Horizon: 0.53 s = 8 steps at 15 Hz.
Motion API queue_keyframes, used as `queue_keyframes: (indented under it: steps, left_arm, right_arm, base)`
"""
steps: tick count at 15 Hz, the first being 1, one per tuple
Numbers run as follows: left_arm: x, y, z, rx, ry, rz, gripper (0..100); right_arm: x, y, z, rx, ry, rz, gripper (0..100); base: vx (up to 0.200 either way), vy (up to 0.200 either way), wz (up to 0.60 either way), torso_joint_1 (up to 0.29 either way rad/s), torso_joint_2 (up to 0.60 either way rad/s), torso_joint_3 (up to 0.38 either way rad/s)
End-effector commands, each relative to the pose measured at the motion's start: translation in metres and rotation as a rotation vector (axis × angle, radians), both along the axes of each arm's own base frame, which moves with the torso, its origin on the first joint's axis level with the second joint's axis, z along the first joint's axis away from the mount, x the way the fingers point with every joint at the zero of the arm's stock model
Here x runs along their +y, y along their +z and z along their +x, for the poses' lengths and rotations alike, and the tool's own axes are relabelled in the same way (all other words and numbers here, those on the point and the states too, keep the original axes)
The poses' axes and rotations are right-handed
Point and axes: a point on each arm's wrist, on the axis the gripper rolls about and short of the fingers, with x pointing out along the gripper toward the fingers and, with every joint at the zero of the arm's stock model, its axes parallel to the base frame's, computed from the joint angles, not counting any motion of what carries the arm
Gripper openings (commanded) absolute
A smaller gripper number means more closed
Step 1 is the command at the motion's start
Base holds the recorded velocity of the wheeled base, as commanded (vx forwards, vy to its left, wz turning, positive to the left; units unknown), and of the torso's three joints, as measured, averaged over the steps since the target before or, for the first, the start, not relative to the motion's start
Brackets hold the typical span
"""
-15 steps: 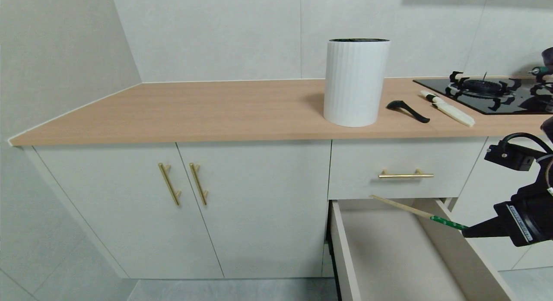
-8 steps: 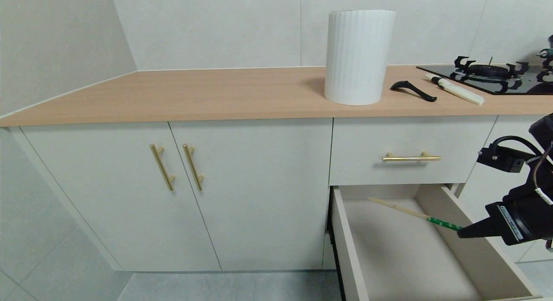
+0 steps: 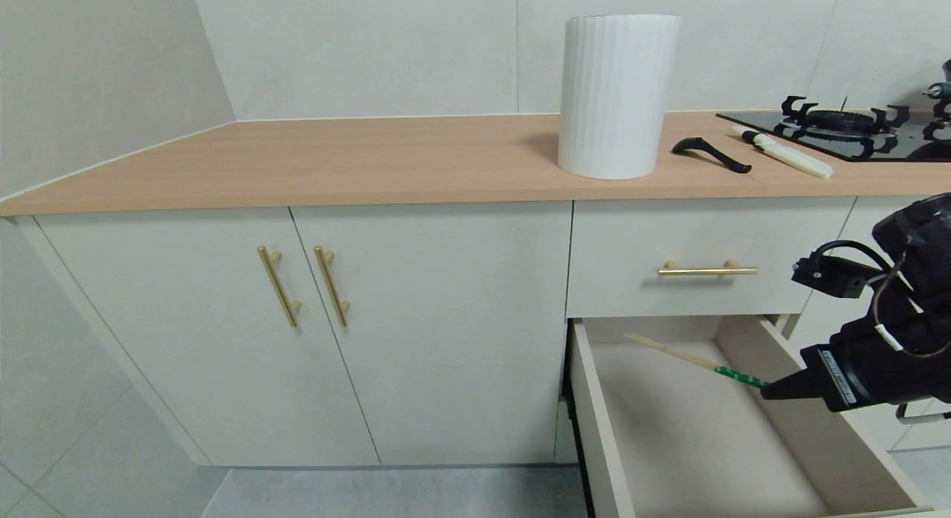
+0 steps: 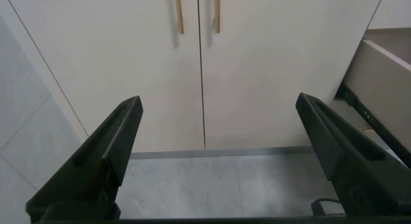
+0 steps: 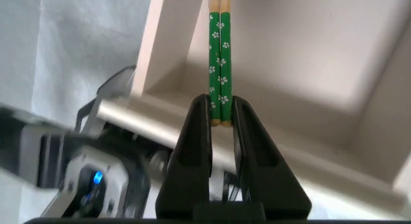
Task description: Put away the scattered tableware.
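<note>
My right gripper (image 3: 769, 389) is shut on a pair of wooden chopsticks (image 3: 691, 360) with green dotted ends. It holds them over the open lower drawer (image 3: 750, 444), tips pointing toward the drawer's back left. In the right wrist view the chopsticks (image 5: 218, 63) sit clamped between the black fingers (image 5: 192, 134), above the drawer's pale inside. My left gripper (image 4: 218, 153) is open, low before the closed cabinet doors (image 4: 199, 63). On the countertop (image 3: 334, 161) lie a black spoon (image 3: 709, 152) and a cream-handled utensil (image 3: 784, 152).
A tall white ribbed canister (image 3: 615, 94) stands on the counter left of the spoon. A black gas hob (image 3: 839, 128) is at the far right. Above the open drawer is a closed drawer with a gold handle (image 3: 707, 269). Grey floor tiles lie below.
The head camera has tilted or dropped, shifting the whole scene. My right gripper has moved left and deeper over the drawer with the chopsticks still held.
</note>
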Motion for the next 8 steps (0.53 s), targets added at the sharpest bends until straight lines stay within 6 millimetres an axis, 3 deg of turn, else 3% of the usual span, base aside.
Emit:
queue_keyframes:
  steps: [1,5,8]
  left_arm:
    - [0.000,0.000,0.000,0.001,0.000,0.000,100]
    - [0.000,0.000,0.000,0.001,0.000,0.000,100]
    - [0.000,0.000,0.000,0.001,0.000,0.000,100]
  right_arm:
    - [0.004,-0.035,0.026,0.075,-0.034,-0.048,0]
    - [0.017,-0.091,0.070,0.145,-0.166,-0.081,0]
    - [0.032,-0.118,0.082,0.183,-0.174,-0.067,0]
  base:
    - [0.000,0.000,0.00,0.000,0.00,0.000]
    - [0.000,0.000,0.00,0.000,0.00,0.000]
    - [0.000,0.000,0.00,0.000,0.00,0.000]
